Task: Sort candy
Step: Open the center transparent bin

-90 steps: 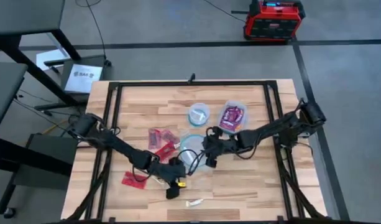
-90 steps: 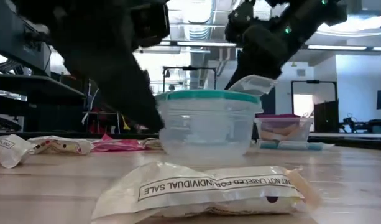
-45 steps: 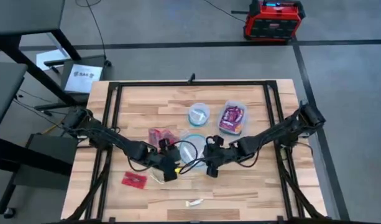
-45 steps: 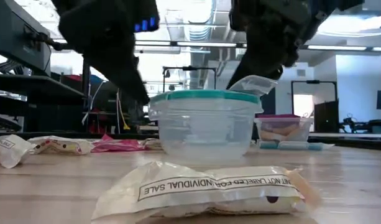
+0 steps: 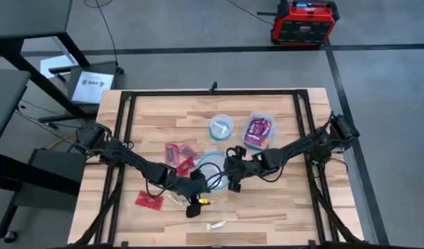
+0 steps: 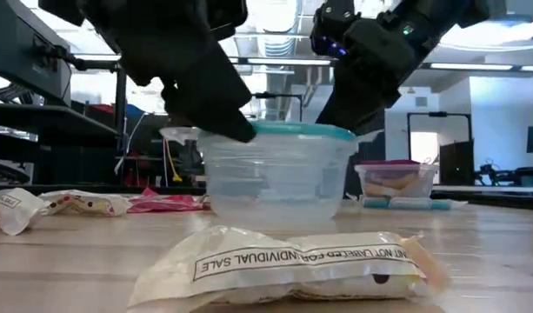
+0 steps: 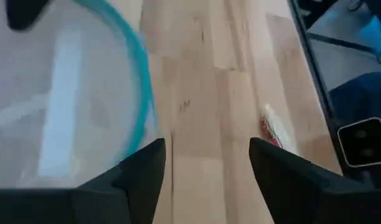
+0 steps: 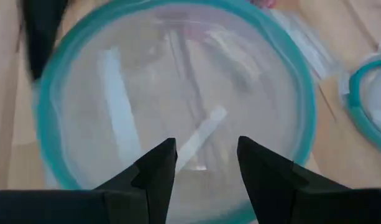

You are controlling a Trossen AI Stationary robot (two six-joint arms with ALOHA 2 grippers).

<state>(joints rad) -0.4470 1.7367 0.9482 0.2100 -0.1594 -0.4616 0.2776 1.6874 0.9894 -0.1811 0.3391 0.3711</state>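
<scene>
Pale butcher-block wooden table, framed by black rails, carried everything listed.

Left arm, dark: its left gripper stood at the near-left edge of the central tub, fingers parted moderately and empty.

Right arm, dark: its right gripper hung directly over the same tub, fingers set narrowly apart, nothing between them.

Clear round plastic tub with teal rim, mid-table: thin white light reflections lay on its lid. Their long axes ran differing ways.

Clear rectangular container, far right: purple packets inside.

Second round teal-rimmed tub, beyond the first.

Loose candy: red packets left of the central tub; one red packet nearer the front; one cream wrapper near the front edge, lying crosswise. That wrapper lay just forward of the left gripper, likely the closer arm for it.
</scene>
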